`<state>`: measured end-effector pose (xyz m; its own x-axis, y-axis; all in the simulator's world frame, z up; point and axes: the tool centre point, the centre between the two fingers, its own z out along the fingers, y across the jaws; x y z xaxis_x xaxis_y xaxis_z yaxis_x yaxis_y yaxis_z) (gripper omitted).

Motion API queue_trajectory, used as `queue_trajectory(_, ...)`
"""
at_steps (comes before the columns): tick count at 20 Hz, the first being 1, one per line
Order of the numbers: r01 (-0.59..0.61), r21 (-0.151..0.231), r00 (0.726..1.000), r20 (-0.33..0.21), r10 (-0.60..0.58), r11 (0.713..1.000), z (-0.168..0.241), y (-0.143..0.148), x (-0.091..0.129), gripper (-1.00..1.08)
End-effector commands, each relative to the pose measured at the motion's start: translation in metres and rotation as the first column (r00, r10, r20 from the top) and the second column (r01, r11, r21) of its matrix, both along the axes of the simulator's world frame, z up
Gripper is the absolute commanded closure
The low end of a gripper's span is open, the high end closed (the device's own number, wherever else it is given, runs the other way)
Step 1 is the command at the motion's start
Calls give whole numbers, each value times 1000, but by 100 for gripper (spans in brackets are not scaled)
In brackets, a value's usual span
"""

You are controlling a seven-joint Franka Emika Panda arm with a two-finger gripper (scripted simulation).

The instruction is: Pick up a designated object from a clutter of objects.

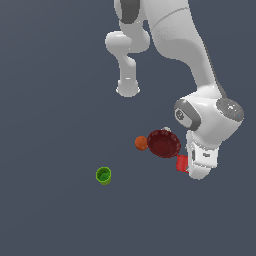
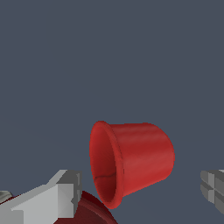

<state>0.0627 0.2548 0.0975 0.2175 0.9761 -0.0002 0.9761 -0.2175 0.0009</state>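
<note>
Right up close, in the wrist view, you have the two grey, blocky fingers (image 2: pixel 61 192) of the end effector (image 2: pixel 140 192) spread wide, one at each side of the frame, with nothing clamped between them. Lying between them — on its side, its open mouth turned toward one finger — is the bright red cup (image 2: pixel 131 162): a smooth, glossy tapered cylinder with a rolled lip around the rim and a rounded closed end. It does not appear to touch either finger. Just by that finger you can see a curved sliver of the dark red bowl (image 2: pixel 94 212).

Now the exterior view: the white, smooth-shelled arm bends down over the plain slate-grey desk (image 1: pixel 50 100), and its wrist covers most of the cup, so only a small red corner (image 1: pixel 182 163) shows beside the hand. The bowl (image 1: pixel 163 143) sits just beside it toward the exterior view's left — round, shallow, faintly ribbed inside. A small orange ball (image 1: pixel 141 143) rests against the bowl's far edge on that side. Well apart, further to the exterior view's left and lower in the frame, stands the little green cup (image 1: pixel 103 175), upright and open-topped.
</note>
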Motion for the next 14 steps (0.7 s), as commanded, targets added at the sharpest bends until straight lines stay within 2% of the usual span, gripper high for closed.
queue_trajectory(1,-2,0,1000,-1,2,1000,-11,0,-1,-92)
queue_trajectory(6,-5,0,1000,-1,5,1000,-36,0,-2,-92)
queue_trajectory(11,-5,0,1000,-1,5,1000,-42,1,0,-92)
queue_trajectory(12,-5,0,1000,-1,5,1000,-42,1,0,108)
queue_trajectory(14,-5,0,1000,-1,5,1000,-42,1,0,108)
